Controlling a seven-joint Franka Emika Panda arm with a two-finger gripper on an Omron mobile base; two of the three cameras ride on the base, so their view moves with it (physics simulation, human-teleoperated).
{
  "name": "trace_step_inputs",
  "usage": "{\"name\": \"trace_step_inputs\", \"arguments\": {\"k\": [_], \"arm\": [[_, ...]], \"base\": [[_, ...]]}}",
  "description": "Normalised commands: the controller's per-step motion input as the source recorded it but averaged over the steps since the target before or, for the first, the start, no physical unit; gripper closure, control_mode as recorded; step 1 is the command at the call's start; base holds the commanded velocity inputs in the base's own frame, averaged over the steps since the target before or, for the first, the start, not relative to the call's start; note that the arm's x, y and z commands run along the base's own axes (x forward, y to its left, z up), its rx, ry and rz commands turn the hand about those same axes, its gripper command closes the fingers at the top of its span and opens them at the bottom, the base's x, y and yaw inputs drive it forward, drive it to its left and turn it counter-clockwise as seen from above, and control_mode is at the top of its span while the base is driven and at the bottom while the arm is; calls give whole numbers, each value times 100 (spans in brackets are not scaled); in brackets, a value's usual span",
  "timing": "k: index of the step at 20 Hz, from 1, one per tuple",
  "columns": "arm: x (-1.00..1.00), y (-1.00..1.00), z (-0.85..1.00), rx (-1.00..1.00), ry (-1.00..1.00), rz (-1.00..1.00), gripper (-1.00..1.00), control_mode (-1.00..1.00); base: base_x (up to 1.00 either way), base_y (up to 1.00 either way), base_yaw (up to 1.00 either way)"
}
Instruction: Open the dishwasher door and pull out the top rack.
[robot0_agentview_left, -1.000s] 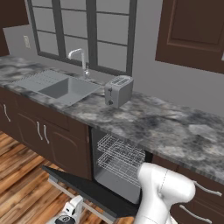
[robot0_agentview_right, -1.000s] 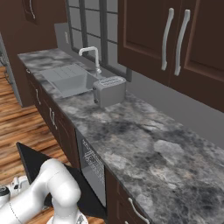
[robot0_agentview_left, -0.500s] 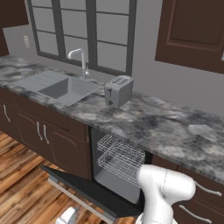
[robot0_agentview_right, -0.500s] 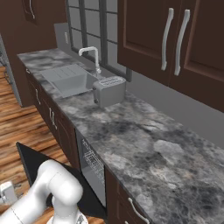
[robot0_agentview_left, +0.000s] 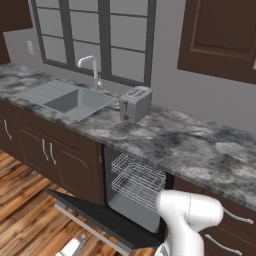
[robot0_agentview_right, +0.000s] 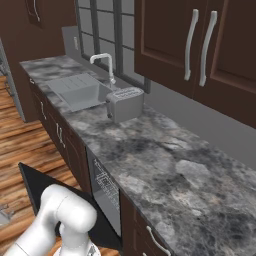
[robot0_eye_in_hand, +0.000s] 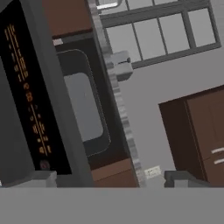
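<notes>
The dishwasher door hangs open, tilted down toward the wooden floor, and shows as a black panel in the right base view. In the hand view its dark control strip with orange marks runs along the left. The top rack, a silver wire basket, sits inside the dishwasher above a second wire rack. My gripper is open, its fingertips wide apart with nothing between them. It hangs low in front of the door's outer edge, apart from the door.
A grey stone counter runs above the dishwasher, with a toaster and a sink with a faucet. Brown cabinet doors stand left of the dishwasher, drawers to its right. Wooden floor lies in front.
My gripper has opened wide and let go at the door's edge. It has sunk lower and a little left, away from the door. The door stays open.
</notes>
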Motion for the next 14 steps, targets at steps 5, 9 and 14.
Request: {"name": "trace_step_inputs", "arguments": {"k": [5, 9, 14], "arm": [[0, 0, 100, 11, 2, -6, -100, -100], [0, -10, 100, 12, 7, -10, -100, -100], [0, -21, 100, 12, 11, -10, -100, -100]], "base": [[0, 0, 0], [0, 0, 0], [0, 0, 0]]}}
